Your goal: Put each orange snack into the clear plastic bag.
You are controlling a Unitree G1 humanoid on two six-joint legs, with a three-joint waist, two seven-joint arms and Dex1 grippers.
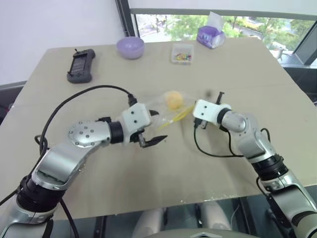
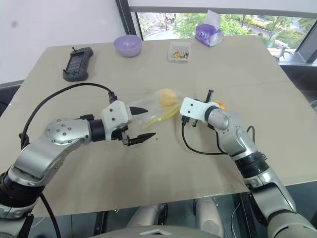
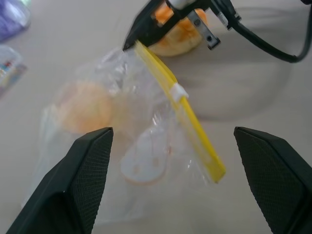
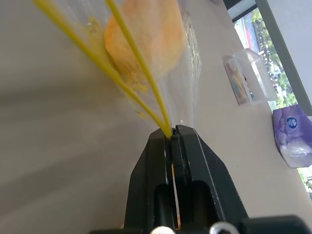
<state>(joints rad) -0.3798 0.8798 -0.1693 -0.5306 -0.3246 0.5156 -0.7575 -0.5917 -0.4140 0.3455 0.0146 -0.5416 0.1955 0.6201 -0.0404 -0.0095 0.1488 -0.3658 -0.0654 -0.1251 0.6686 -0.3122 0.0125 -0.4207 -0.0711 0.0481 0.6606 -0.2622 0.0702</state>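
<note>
A beige table (image 1: pixel 148 163) stands against a plain white wall (image 1: pixel 49 25) on the left, with a dark-framed window (image 1: pixel 218 20) behind it showing green trees in daylight. Soft, even light falls across the tabletop. At the far right edge stands what may be a dark cabinet (image 1: pixel 302 79)

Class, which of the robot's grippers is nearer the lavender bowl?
Left. The left gripper sits on the lavender bowl's side of the table; the right gripper pinches the clear plastic bag farther right.
</note>
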